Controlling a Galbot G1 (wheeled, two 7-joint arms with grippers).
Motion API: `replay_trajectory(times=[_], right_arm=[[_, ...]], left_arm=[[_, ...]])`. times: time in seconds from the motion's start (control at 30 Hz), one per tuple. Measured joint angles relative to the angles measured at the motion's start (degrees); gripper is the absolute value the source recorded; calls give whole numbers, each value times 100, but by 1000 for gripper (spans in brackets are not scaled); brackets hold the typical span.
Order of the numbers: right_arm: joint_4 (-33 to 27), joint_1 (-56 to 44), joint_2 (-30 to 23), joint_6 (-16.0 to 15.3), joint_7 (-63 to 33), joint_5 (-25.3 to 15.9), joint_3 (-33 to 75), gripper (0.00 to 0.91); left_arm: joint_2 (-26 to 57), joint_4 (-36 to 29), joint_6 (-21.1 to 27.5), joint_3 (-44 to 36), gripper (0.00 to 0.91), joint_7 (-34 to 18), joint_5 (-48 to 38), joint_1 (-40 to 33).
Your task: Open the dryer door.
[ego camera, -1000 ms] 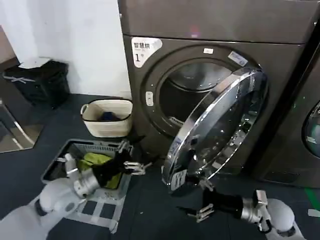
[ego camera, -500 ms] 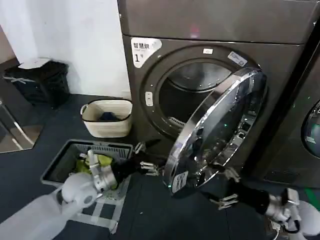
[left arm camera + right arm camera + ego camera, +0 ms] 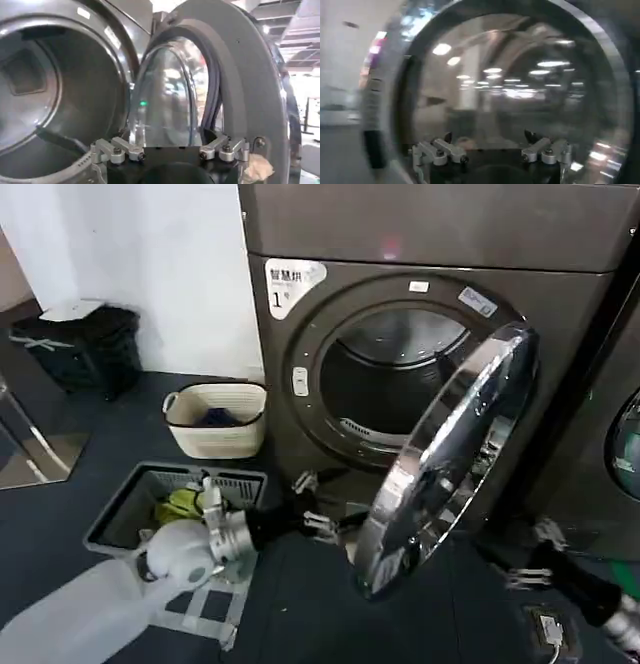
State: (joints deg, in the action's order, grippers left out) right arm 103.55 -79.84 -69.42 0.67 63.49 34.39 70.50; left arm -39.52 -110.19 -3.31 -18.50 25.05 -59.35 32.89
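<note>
Nearest, at the right, seen low over the dark floor (image 3: 300, 614): right gripper (image 3: 530, 556), fingers spread wide, nothing between them, just right of the swung-out door's lower part. From its wrist, faced the outer glass, jaws apart (image 3: 492, 147).

Left gripper (image 3: 318, 506) reached in from the near left, fingers wide and empty, close under the drum opening and just left of the door's lower rim. Wrist camera caught it pointed at the door's inner side (image 3: 172, 149).

Dryer door (image 3: 450, 454) stood well open, hinged at the right, chrome ring tilted, lower edge nearest.

Left on the floor: grey laundry basket (image 3: 130, 504) with yellow-green cloth (image 3: 180, 504); beyond it a cream basket (image 3: 215, 419).

Farther back: dark dryer (image 3: 300, 314) with its "1" sticker (image 3: 293, 282), drum (image 3: 390, 379) open to view.
</note>
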Motion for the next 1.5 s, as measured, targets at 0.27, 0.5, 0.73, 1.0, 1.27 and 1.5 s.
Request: replay_trajectory(times=[0.27, 0.5, 0.73, 1.0, 1.27, 1.5], right_arm=[[-250, -28, -168, 112, -506, 160, 1078, 907], [-432, -131, -161, 133, -809, 310, 1816, 907], [-450, -191, -121, 128, -1240, 357, 2401, 907], [-451, -228, 21, 23, -2386, -19, 3013, 907], [-453, -449, 96, -340, -3206, -195, 3635, 907], [-551, -680, 108, -691, -3571, -429, 4126, 907]], left_arm=[[-131, -133, -12, -385, 907, 37, 18, -229], [-266, -207, -87, -747, 907, 24, 101, -407], [-487, -194, -139, -1188, 907, 18, 120, -678], [-880, -54, -146, -1655, 907, -14, 107, -1073], [-1337, 126, -215, -2126, 907, -29, 227, -1459], [-1783, 359, -239, -2559, 907, -42, 255, -1717]])
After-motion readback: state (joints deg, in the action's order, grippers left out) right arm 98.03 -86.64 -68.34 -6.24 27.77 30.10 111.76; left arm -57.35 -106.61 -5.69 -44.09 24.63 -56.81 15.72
